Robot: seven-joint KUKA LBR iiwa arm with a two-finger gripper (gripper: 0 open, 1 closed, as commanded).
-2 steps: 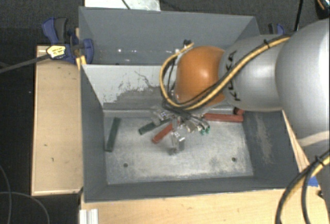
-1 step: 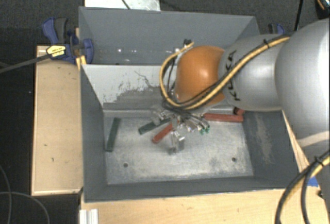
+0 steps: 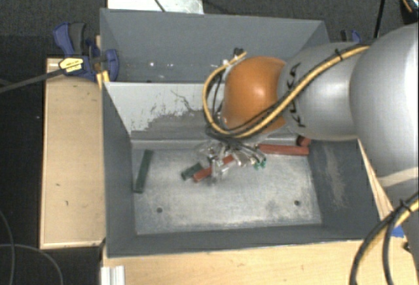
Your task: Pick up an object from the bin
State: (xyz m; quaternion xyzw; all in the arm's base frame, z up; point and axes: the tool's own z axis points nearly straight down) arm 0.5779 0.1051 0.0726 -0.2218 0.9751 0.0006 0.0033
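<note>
Gripper [image 3: 226, 162] low over red-and-dark object [image 3: 198, 173], mid bin [image 3: 294, 208].
Grip state cannot be told; an off-centre closure could push the object left and miss it.

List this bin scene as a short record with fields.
bin: grey metal bin
gripper: gripper low over the middle of the floor, below the arm's orange cover
nearest thing: small red and dark elongated object, flat on the floor just left of the gripper; contact unclear
others: dark green flat bar by the left wall; long red stick along the back, beside the arm
</note>
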